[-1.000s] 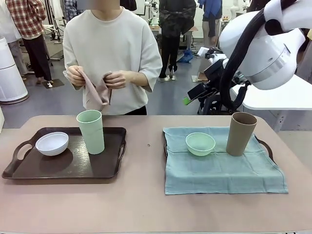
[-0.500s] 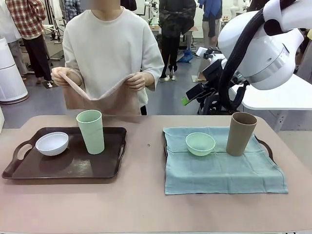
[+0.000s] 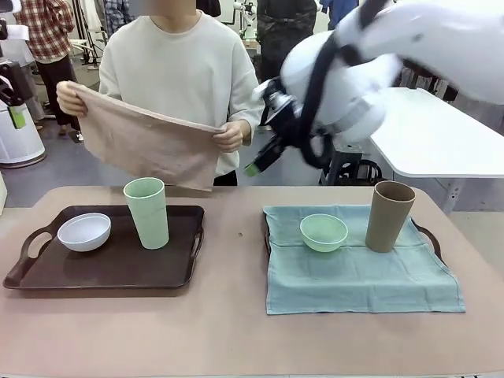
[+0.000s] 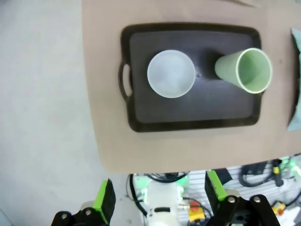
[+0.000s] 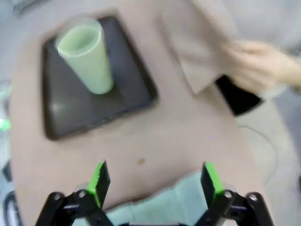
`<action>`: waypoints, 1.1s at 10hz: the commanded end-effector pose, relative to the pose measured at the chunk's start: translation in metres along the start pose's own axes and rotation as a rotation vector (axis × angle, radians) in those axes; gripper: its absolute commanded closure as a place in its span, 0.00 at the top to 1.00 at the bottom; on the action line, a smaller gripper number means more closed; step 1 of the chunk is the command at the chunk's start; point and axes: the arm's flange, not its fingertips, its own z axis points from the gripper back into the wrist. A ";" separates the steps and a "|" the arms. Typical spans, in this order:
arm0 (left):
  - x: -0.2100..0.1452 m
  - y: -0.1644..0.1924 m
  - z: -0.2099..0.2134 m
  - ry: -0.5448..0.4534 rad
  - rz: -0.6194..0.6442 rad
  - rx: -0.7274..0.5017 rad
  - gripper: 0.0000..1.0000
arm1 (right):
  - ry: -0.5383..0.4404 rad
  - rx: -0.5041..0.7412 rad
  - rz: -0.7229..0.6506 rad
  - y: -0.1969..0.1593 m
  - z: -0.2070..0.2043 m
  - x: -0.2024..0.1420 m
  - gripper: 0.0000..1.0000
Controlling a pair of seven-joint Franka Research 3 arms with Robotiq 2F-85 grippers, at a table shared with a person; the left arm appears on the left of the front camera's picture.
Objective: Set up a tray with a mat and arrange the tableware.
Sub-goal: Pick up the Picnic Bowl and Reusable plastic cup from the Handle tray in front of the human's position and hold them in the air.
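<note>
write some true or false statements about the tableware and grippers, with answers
1. The white bowl and green cup sit on the bare tray. True.
2. The brown cup and mint bowl stand on the teal mat. True.
3. The left gripper and right gripper are open. True.
4. The right gripper holds the brown cup. False: it holds nothing.
5. The green cup is lifted. False: it stands on the tray; a person's hands hold a beige cloth.

Beyond the beige tabletop (image 3: 228, 339) (rounded corners) you see a smooth grey floor (image 3: 47, 175). To your right stands a white side table (image 3: 441, 138). At far left stands a white cylindrical unit (image 3: 17, 140). People (image 3: 47, 31) stand farther back.
</note>
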 end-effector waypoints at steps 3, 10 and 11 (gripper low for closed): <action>0.022 0.014 -0.034 0.019 -0.081 -0.100 1.00 | 0.077 0.276 0.238 -0.023 -0.088 0.040 1.00; 0.038 0.005 -0.056 0.032 -0.155 -0.155 1.00 | 0.029 0.344 0.249 -0.015 -0.109 0.049 1.00; 0.038 0.005 -0.056 0.032 -0.155 -0.155 1.00 | 0.029 0.344 0.249 -0.015 -0.109 0.049 1.00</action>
